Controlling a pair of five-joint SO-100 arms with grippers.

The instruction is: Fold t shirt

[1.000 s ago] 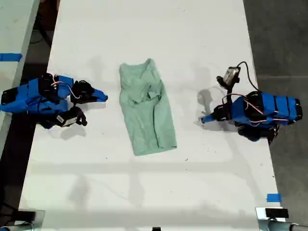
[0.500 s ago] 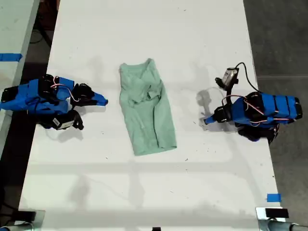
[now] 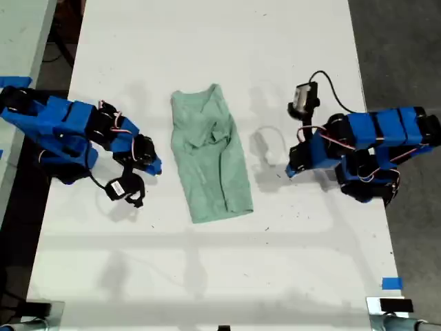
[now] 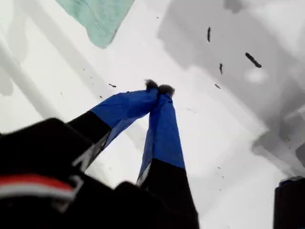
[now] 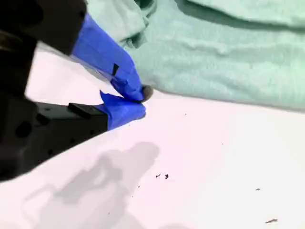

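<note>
1st gripper (image 4: 159, 88) shut, empty | 2nd gripper (image 5: 138, 101) shut, empty, beside t shirt (image 5: 224, 52)

The mint-green t shirt (image 3: 209, 163) lies wrinkled, partly folded lengthwise, mid-table.

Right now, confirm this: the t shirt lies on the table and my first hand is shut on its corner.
Wrong: my first hand is shut on nothing; the first wrist view shows the t shirt lying apart, on the table.
</note>
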